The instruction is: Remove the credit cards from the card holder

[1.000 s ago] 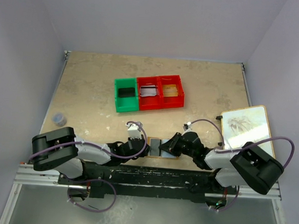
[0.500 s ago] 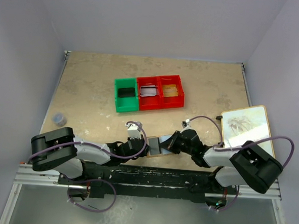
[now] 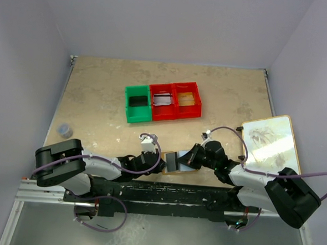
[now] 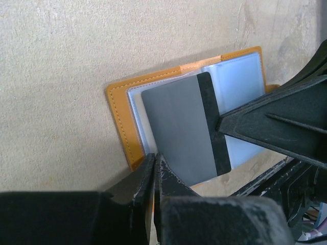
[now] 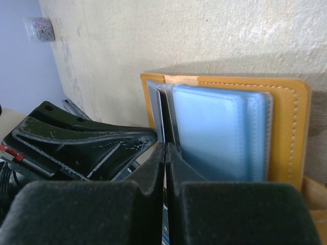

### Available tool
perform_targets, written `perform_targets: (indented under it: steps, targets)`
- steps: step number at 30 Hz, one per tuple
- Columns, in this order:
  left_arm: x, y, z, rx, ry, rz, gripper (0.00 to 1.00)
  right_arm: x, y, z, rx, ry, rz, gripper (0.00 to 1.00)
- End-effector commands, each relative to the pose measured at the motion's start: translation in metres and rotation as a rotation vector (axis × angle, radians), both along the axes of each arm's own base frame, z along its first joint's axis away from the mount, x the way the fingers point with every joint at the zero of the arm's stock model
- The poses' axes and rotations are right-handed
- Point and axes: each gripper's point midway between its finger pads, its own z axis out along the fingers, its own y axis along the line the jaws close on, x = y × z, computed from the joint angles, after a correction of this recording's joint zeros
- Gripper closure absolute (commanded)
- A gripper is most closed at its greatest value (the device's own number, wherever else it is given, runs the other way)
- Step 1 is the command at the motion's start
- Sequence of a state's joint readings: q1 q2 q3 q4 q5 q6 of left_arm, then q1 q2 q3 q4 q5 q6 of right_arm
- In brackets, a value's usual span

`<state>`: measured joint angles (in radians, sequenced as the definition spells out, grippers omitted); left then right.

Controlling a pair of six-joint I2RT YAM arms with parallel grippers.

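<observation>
Right gripper (image 3: 190, 157): jaws were parted a second ago, now closed, pinching edge of grey credit card (image 4: 176, 127) in card holder (image 4: 120, 109). Right arm elbow (image 3: 293, 201): swung outward to right and back toward near table edge. Board (image 3: 268, 137): lower part, formerly covered by elbow, now exposed. Purple cable (image 3: 316, 175): loop stretched out toward right wall.

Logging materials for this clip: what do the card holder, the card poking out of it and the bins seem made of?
Card holder: matte orange-tan leather or imitation, judging by the stitched edge; its pockets look like soft, pale blue translucent plastic. Credit card: stiff smooth grey plastic with a black stripe. Red bins and green bin: rigid plastic, probably, from their uniform colour.
</observation>
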<state>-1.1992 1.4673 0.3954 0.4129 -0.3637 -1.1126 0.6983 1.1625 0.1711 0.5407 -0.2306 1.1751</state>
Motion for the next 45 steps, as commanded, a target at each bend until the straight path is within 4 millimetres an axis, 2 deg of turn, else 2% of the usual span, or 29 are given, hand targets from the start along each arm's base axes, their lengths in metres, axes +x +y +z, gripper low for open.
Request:
perform_targets:
  steps: [1,8,15,21,26,35,38,40,42,43,45]
  targets:
    - [-0.017,0.006,-0.02,0.071,0.058,-0.062,1.0,-0.001,-0.004,0.001,0.002,0.004,0.002,1.0]
    - [-0.017,0.005,-0.02,0.078,0.056,-0.067,1.0,0.008,-0.026,-0.002,-0.017,-0.004,-0.055,1.0]
    - [-0.017,0.002,-0.019,0.079,0.054,-0.078,1.0,0.0,-0.024,-0.006,-0.003,0.01,-0.013,1.0]
    - [-0.015,-0.005,-0.017,0.083,0.05,-0.093,1.0,-0.002,-0.02,-0.006,0.03,0.002,0.009,0.79]
    - [-0.016,-0.005,-0.019,0.091,0.053,-0.096,1.0,-0.006,-0.023,-0.017,0.001,0.037,0.01,0.72]
    - [-0.015,-0.005,-0.018,0.091,0.05,-0.096,1.0,-0.006,-0.03,-0.044,-0.058,0.071,-0.012,0.66]
    - [-0.015,-0.004,-0.018,0.097,0.05,-0.096,1.0,-0.006,-0.03,-0.05,-0.058,0.086,-0.017,0.69]
    - [-0.015,-0.003,-0.017,0.1,0.049,-0.093,1.0,-0.01,-0.028,-0.052,-0.041,0.101,-0.009,0.82]
    - [-0.013,-0.002,-0.015,0.101,0.043,-0.082,1.0,-0.011,-0.028,-0.053,-0.036,0.108,-0.017,0.89]
    - [-0.011,0.0,-0.013,0.105,0.035,-0.067,1.0,-0.01,-0.028,-0.053,-0.035,0.108,-0.018,0.98]
    - [-0.007,0.002,-0.002,0.093,0.011,-0.051,1.0,-0.01,-0.029,-0.052,-0.037,0.113,-0.025,1.0]
